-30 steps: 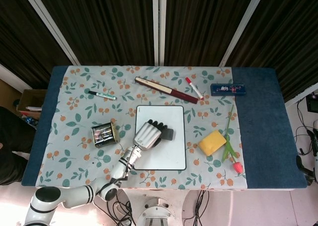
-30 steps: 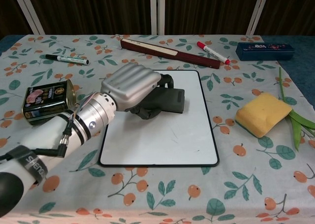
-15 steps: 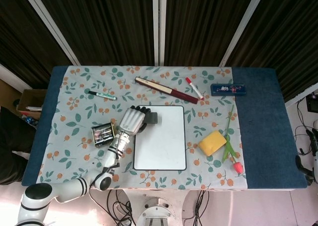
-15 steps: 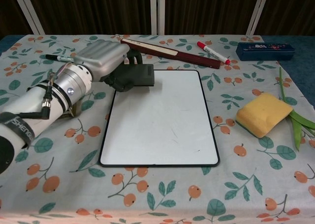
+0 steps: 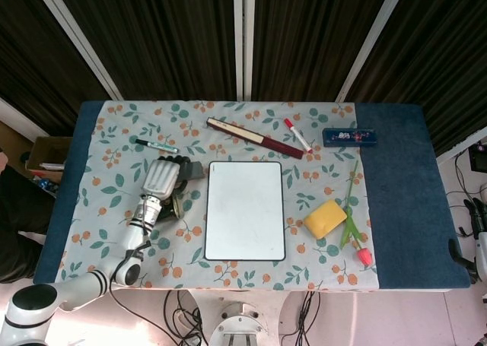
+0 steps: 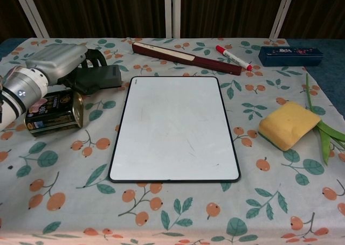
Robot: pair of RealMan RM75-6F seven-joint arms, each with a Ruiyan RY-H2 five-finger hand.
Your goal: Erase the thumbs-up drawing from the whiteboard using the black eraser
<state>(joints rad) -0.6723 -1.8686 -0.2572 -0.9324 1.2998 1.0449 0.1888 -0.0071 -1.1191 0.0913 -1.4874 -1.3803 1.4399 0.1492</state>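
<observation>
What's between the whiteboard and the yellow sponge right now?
Only bare floral tablecloth separates the whiteboard from the yellow sponge; the chest view shows it.

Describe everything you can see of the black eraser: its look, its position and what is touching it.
The black eraser is a dark, flat, rectangular block with rounded corners and a dull, soft-looking surface. It sits to the left of the whiteboard, off its surface, over the floral cloth. The left hand holds it from above, dark fingertips wrapped over its far edge. The tin can lies just in front of it.
</observation>
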